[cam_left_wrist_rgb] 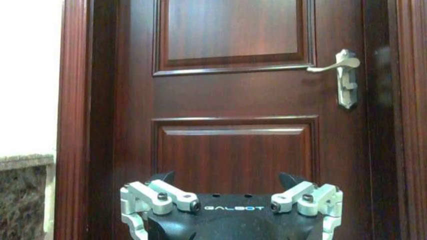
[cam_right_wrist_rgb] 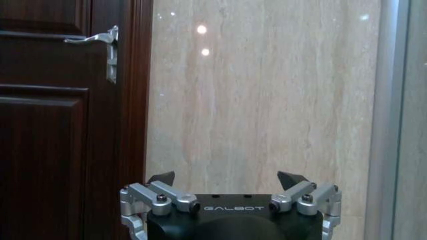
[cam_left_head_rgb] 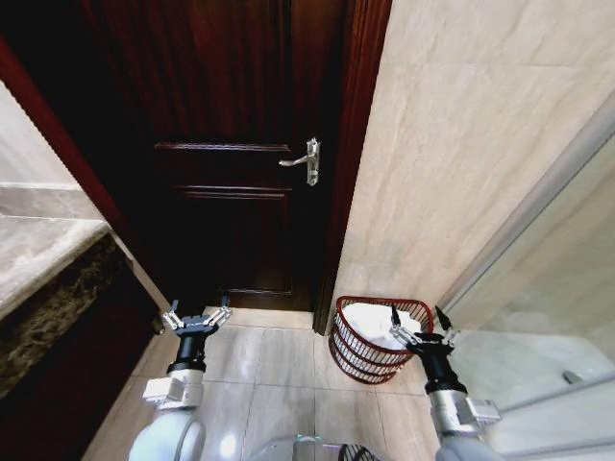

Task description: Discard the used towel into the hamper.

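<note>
Towel: one, white, lying bunched inside the hamper. One hamper, a round reddish-brown open-weave basket, stands on the tiled floor in the corner where the beige stone wall meets the frame of the dark wooden door. One door, closed, with one silver lever handle.

Two hands counted. Left hand is raised over the floor in front of the door, well apart from the hamper, fingers spread apart and holding nothing; in the left wrist view the left hand faces the door panels with the handle above it. Right hand is raised in the air, level, higher than the hamper, fingers spread apart and holding nothing. In the right wrist view the right hand faces the stone wall, the door handle off to one side.

One stone-topped desk borders the robot's left
</note>
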